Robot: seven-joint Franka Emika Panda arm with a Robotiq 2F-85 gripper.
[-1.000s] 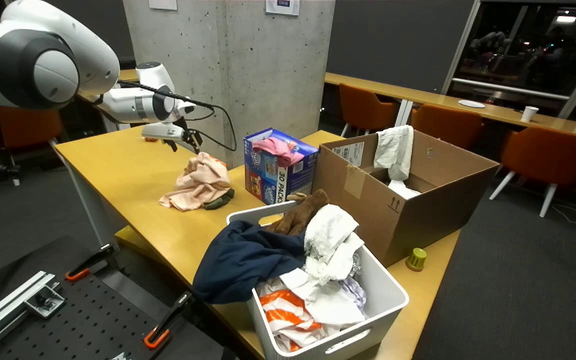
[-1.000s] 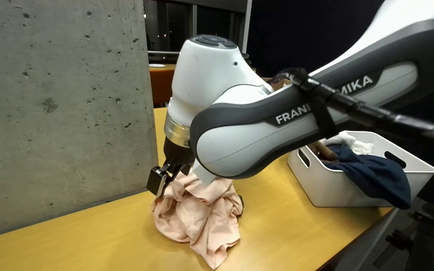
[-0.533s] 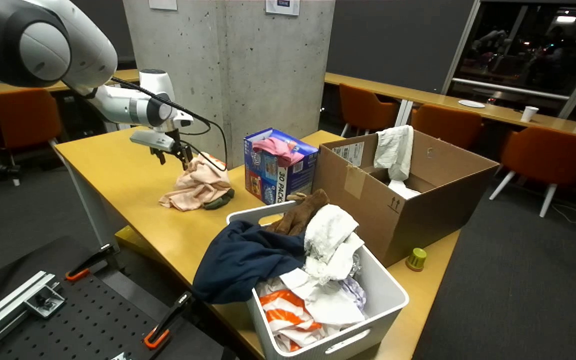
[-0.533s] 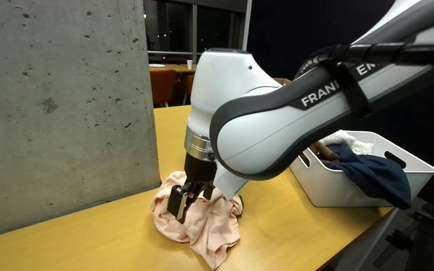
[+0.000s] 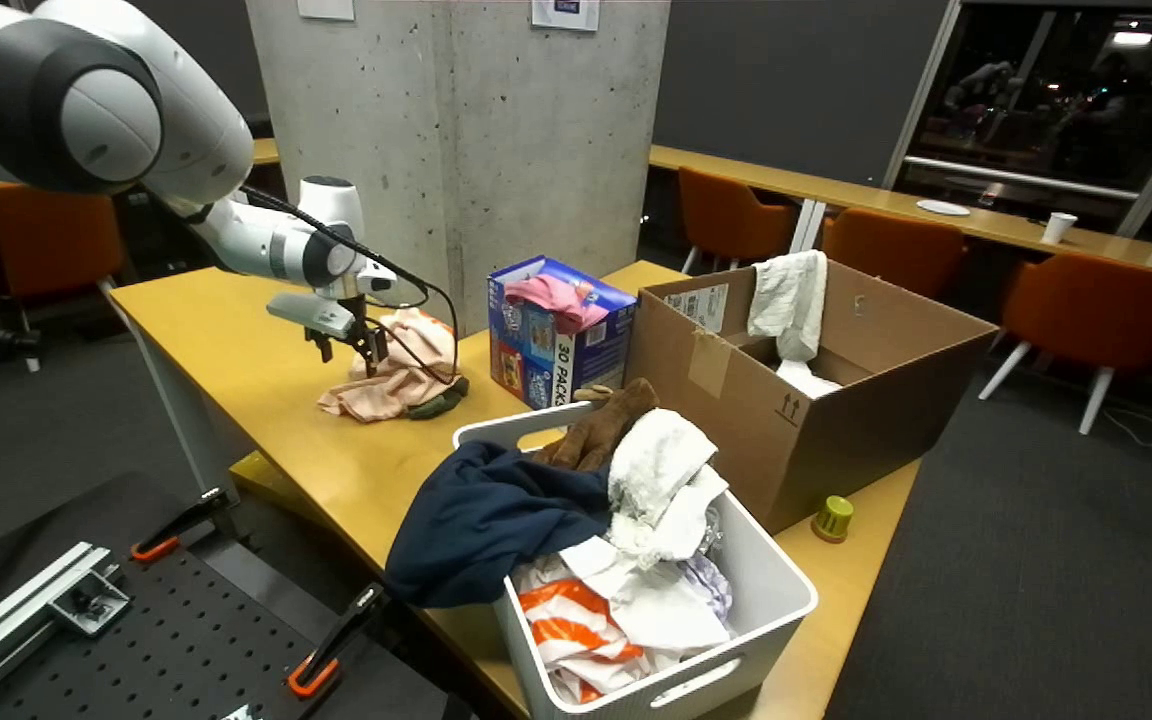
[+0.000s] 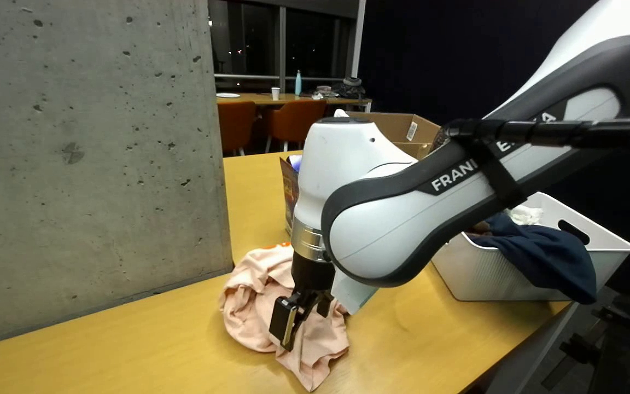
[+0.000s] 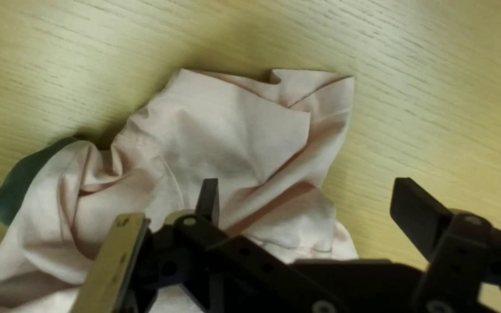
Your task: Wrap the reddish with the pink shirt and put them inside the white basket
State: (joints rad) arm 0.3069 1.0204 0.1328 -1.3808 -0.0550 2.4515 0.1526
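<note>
"Pink shirt point(image 5: 401, 382): where?"
"In an exterior view, ten o'clock from the basket point(image 5: 761, 580), partly beneath the released, spread hand point(image 5: 349, 362)."
"Any writing?"
"Box point(image 5: 546, 345) at eleven: '30 PACKS'; arm point(image 6: 454, 176): 'FRAN'."

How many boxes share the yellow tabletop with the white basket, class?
2: in an exterior view, the brown cardboard box stands behind the white basket, and the blue-and-purple box stands left of the cardboard one in that picture. Others could be hidden behind these.
</note>
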